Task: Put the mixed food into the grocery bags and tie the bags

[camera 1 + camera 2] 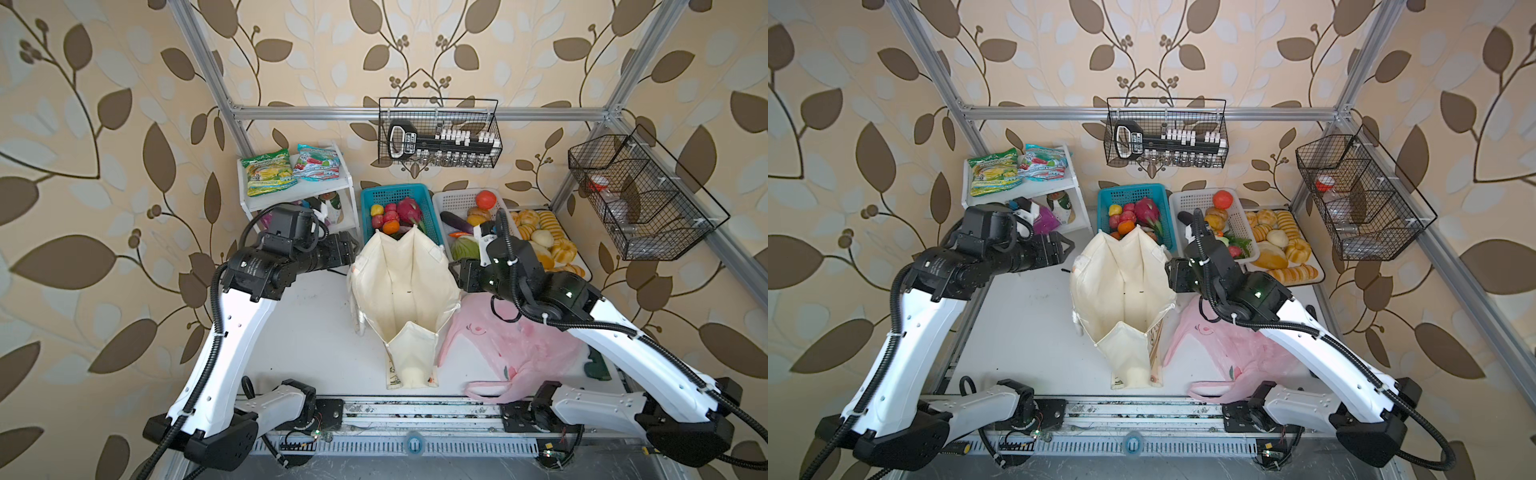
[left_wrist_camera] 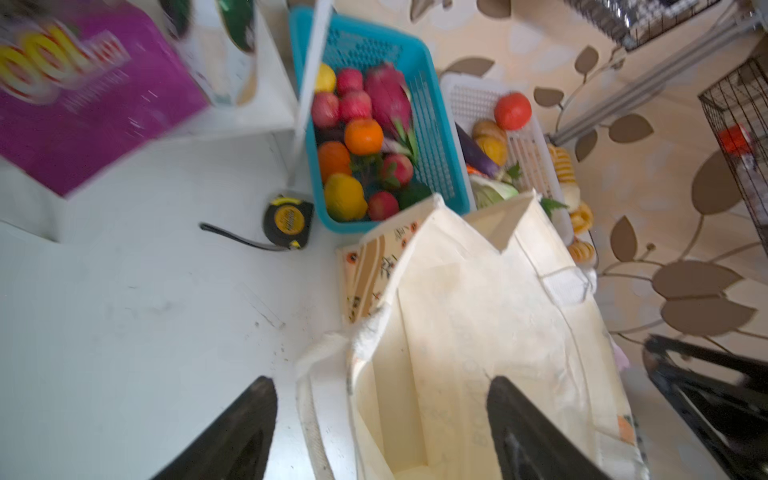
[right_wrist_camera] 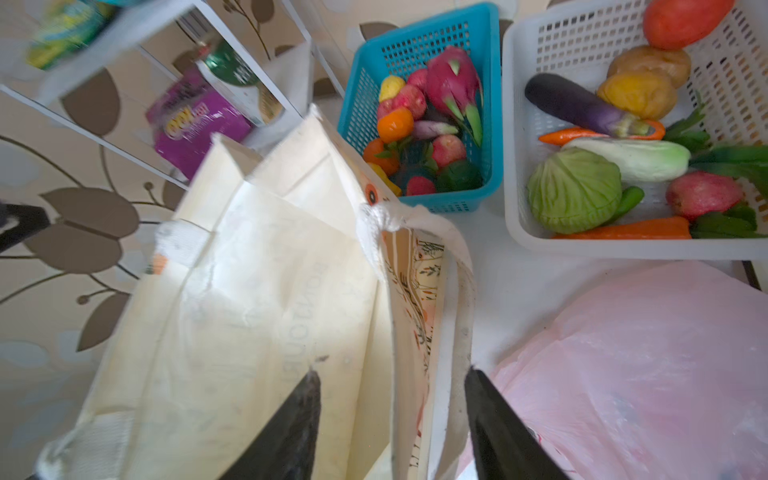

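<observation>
Tote: the cream canvas tote [image 1: 405,286] stands upright in the middle of the tabletop [image 1: 307,332]. Its mouth is spread wide, showing pale lining and printed outer faces, and a woven handle droops down each long side.
Second bag: a thin pink plastic bag [image 1: 519,345] lies slack just beside the tote's right side, partly under the right arm.
Left side: the left end effector [image 2: 380,390] has its fingers apart, straddling the tote's rim and handle, and grips nothing.
Right side: the right end effector [image 3: 392,374] is also parted astride the opposite rim, with nothing pinched.
Fruit: the dragon fruit [image 1: 409,210], an orange [image 1: 390,226] and other toy fruit sit in the blue basket [image 1: 399,193], just behind the tote.
Snacks: the purple snack pouch [image 2: 83,104] and a can [image 1: 1063,203] are under the white shelf [image 1: 320,187]. The teal-red packet [image 1: 318,162] lies on top of it.
Around: a white basket [image 1: 455,199] of vegetables, with bread rolls [image 1: 542,239] further right.
In the way: the tote's far edge overlaps the blue basket's front in both top views. A tape measure [image 2: 289,218] lies at that basket's corner.
</observation>
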`<state>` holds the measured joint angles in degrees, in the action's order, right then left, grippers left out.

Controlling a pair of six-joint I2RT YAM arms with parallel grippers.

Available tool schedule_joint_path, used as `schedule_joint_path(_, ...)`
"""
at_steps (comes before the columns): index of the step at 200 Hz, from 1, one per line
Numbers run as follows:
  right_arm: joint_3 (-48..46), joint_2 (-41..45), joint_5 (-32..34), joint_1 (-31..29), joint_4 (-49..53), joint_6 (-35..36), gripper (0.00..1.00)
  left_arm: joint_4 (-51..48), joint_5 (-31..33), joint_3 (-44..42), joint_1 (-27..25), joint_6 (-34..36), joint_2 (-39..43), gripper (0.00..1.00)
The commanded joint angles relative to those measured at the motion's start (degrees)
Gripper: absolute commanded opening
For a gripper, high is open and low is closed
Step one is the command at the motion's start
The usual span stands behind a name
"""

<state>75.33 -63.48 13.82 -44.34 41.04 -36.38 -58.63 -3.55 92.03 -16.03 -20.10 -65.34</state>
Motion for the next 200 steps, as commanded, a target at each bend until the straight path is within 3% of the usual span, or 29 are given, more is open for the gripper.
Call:
schedule_joint_path(1,-3.91,4.76,0.39,0.13,-5.19,-0.77,0.57,2.81,17.64,2.77,0.56,9.23,0.09,0.86)
schedule_joint_path(15,-7.81,7.41,1.46,0.13,-7.39,-1.44,0.57,7.67,22.71,0.14,0.56,14.46,0.17,0.89)
schedule_joint_path(31,-11.76,10.34,2.71,0.13,-9.81,-2.55,0.57,18.41,23.94,-8.12,0.56,18.82,1.72,0.92)
schedule_joint_path(68,-15.42,13.48,3.05,0.13,-11.52,-3.88,0.58,46.46,21.39,-29.91,1.1,24.67,3.64,0.96)
schedule_joint_path(104,-15.91,14.62,3.95,0.13,-9.5,-4.53,0.58,65.95,18.18,-39.64,2.34,29.61,-0.91,0.98)
schedule_joint_path(146,-17.14,17.11,5.95,0.13,-8.27,-4.91,0.58,82.24,18.08,-43.87,6.68,24.4,-8.0,0.98)
schedule_joint_path(174,-18.51,18.74,7.35,0.06,-7.62,-5.17,0.58,92.12,14.37,-45.69,8.88,22.16,-11.88,0.96)
schedule_joint_path(200,-19.26,19.45,8.35,0.11,-7.02,-5.39,0.58,96.61,12.83,-45.23,10.26,20.07,-15.7,0.95)
